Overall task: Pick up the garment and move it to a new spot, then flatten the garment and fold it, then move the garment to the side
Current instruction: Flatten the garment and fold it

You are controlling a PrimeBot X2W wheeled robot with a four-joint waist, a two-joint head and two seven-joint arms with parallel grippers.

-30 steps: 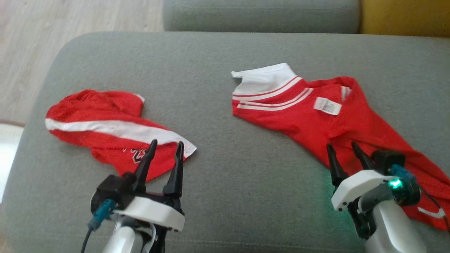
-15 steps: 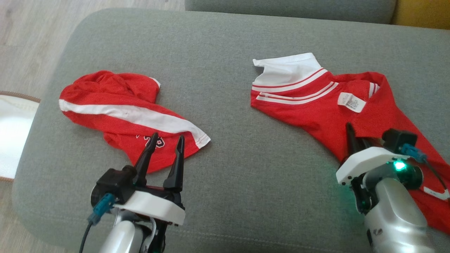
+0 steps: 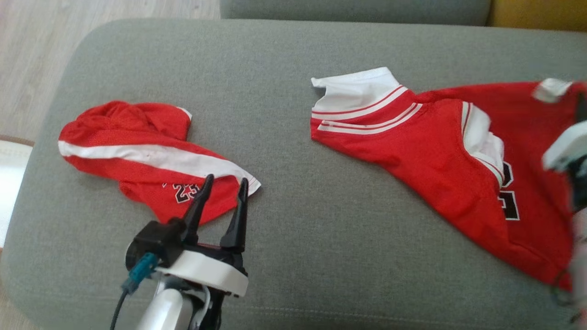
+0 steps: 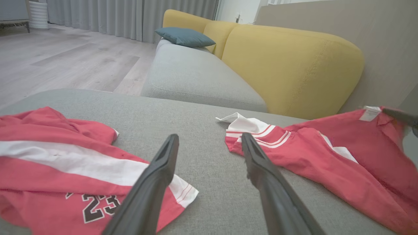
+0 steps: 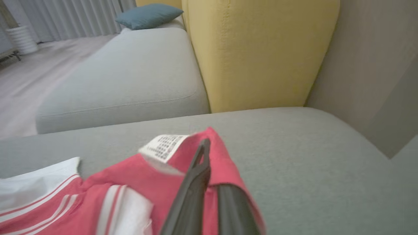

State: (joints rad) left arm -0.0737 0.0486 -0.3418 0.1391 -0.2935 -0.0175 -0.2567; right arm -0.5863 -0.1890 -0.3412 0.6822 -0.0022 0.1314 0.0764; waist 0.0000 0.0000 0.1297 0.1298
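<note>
Two red garments lay on the grey sofa seat [image 3: 293, 238]. At nine o'clock sat one crumpled pair of shorts [image 3: 137, 156], white-striped and marked 23. The left jaws, at seven o'clock, stood apart near the shorts' hem, gripping nothing. At three o'clock spread one jersey [image 3: 440, 160], red with white striped trim and black numerals. The right jaws were clamped on its bottom edge beside the white label [image 5: 163, 147], holding that edge off the seat.
</note>
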